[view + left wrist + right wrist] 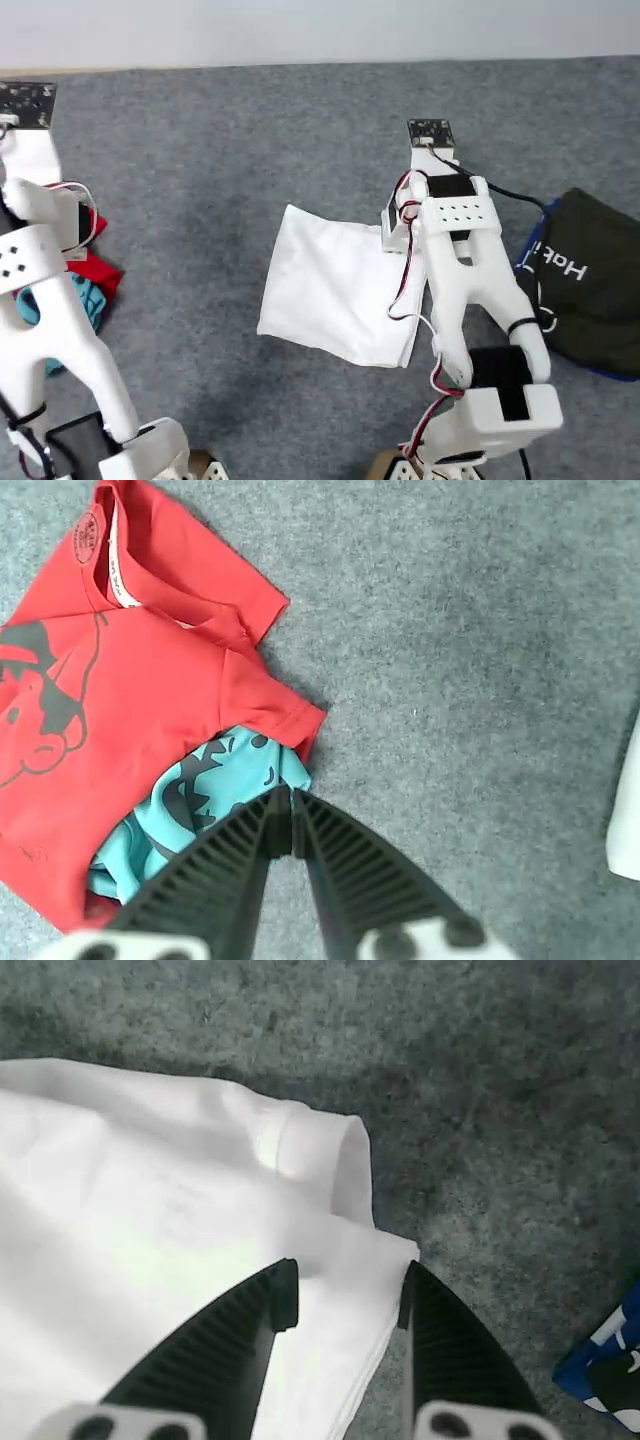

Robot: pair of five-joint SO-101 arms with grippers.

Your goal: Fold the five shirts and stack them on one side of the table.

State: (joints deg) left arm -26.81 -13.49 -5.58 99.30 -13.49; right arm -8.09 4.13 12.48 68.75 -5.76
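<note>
**Position.** In the high view the white shirt lies flat at table centre. It is nearly square, with no clear long axis, and its edges are skewed slightly clockwise. The right claw stands at the shirt's 2 o'clock corner, so the bulk of the cloth lies toward 8 o'clock from it. The right arm is the nearer arm by far.

**Right claw.** It is released. In its wrist view the jaws are spread and straddle the folded corner, one finger over the cloth and one at its hem. No cloth is pinched yet.

**Right arm pose.** The arm reaches from the near table edge toward 12 o'clock, with the wrist pitched down over the corner.

**Left claw**. It is clenched with its tips together, just over the edge of the teal shirt. No grasp is evident. The teal shirt lies partly under the red shirt at the table's 9 o'clock side.

**Other stock.** The black shirt lies at 3 o'clock, well apart from the white shirt.

**Next move (judgement).** The right claw should close on the corner and tug it slightly toward 12 o'clock to straighten the shirt.
</note>
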